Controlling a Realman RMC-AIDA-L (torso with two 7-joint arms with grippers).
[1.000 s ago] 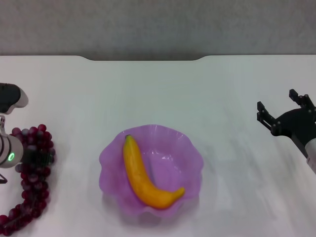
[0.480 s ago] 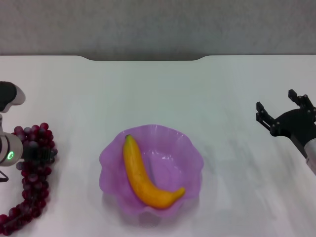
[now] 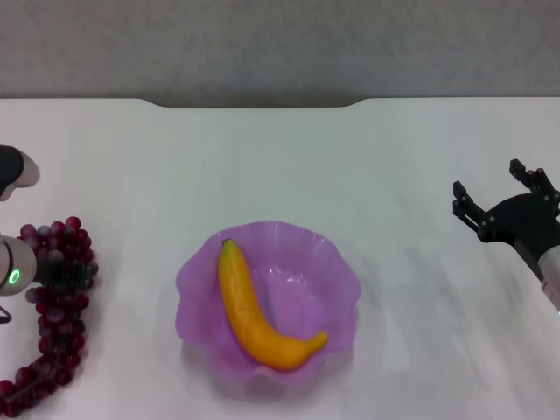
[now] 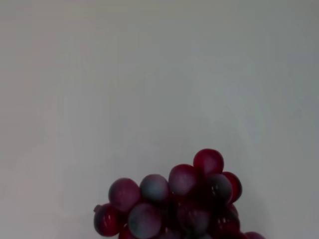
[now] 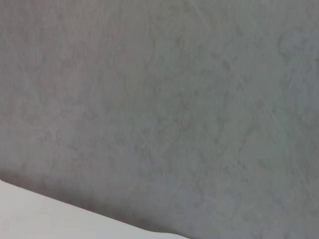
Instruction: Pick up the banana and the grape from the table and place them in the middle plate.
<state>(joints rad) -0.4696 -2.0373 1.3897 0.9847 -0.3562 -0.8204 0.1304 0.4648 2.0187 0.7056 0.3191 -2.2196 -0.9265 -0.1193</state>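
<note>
The banana [image 3: 258, 315] lies inside the middle plate [image 3: 343, 267], a purple scalloped plate at the centre of the white table [image 3: 280, 166]. The grape [image 3: 57, 315] bunch lies at the table's left edge, its tail trailing toward the near corner. My left gripper [image 3: 72, 274] is sunk into the upper part of the bunch, its dark fingers closed among the berries. The left wrist view shows the bunch's end [image 4: 174, 201] close up over bare table. My right gripper [image 3: 497, 194] is open and empty at the right side, well away from the plate.
The table's dark notched far edge [image 3: 254, 103] runs along the back, with a grey wall behind it. The right wrist view shows mostly that grey wall [image 5: 159, 99].
My left arm has drawn slightly left, and the top of the grape bunch has shifted a little with it. The banana, the plate and the right arm have not moved.
</note>
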